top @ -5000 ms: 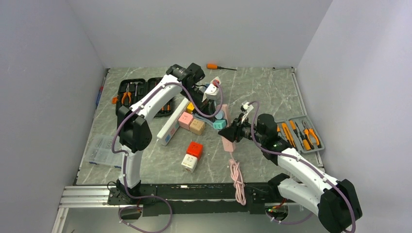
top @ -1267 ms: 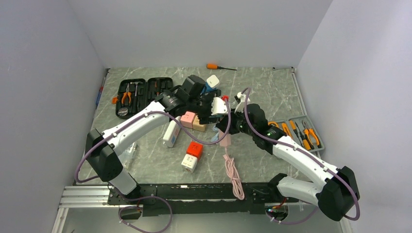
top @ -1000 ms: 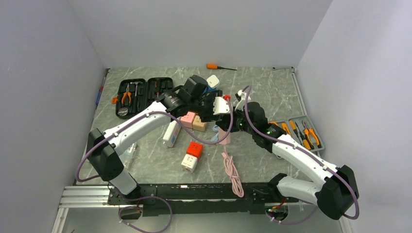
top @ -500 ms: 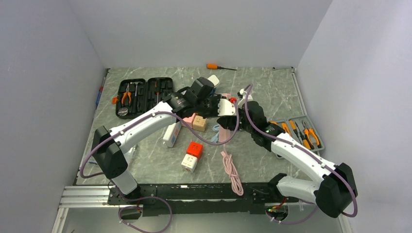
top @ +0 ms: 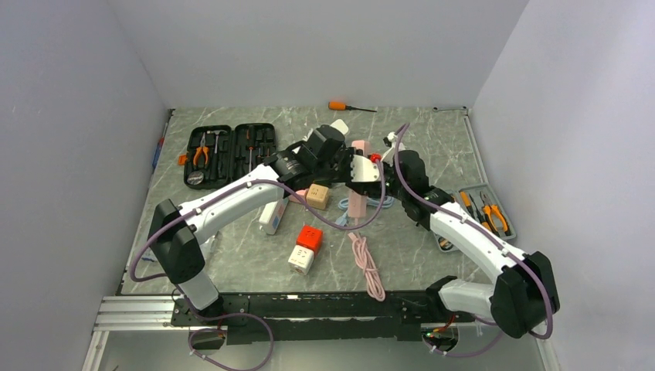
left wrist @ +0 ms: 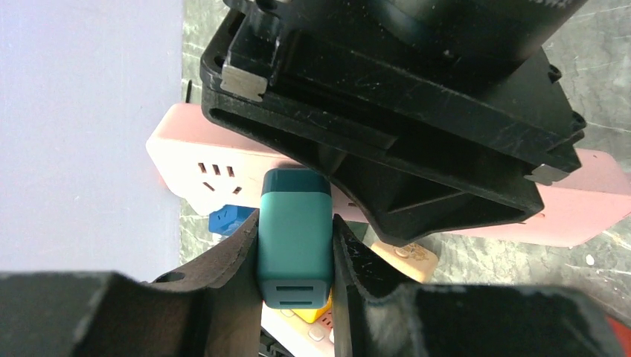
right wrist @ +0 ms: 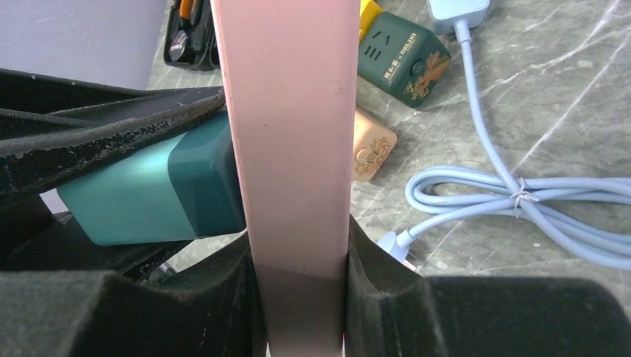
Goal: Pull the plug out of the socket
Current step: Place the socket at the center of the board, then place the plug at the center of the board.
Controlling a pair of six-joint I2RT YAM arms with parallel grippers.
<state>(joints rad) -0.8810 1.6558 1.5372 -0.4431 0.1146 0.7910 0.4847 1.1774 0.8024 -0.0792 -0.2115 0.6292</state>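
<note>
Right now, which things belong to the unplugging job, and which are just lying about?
In the job: teal plug, pink power strip, left gripper, right gripper.
Lying about: orange screwdriver, black tool case, grey tool tray, blue cable, green adapter, red cube.

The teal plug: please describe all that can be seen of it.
The teal plug is a smooth, rounded block, plastic by its look, with a darker band at the end that meets the pink power strip. No prongs show, so it seems fully seated. The left end effector is shut on its two sides; the right end effector clamps the strip.
</note>
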